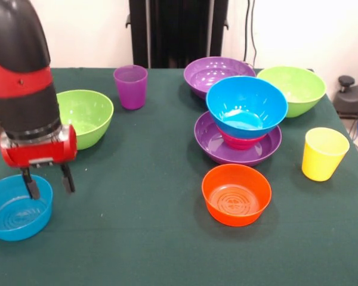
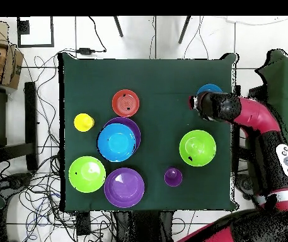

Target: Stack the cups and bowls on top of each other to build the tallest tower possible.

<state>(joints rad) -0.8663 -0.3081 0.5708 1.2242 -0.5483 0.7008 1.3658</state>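
In the front view, the tower [image 1: 238,134] stands right of the table [image 1: 143,238] centre: a wide bowl [image 1: 210,142] carries a small bowl [image 1: 238,143], and a large bowl [image 1: 246,106] sits on top. Another wide bowl [image 1: 212,72] lies behind it, one small bowl [image 1: 236,194] before it. A cup [image 1: 323,153] stands at the right. The pincer [image 1: 48,182] hangs over a small bowl [image 1: 15,208] at the near left corner

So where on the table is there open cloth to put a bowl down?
The widest bare patch is mid-table, between the left lime bowl, the small blue bowl under the gripper and the tower. The near edge left of the orange bowl is free too. It is crowded between the tower and the yellow cup.
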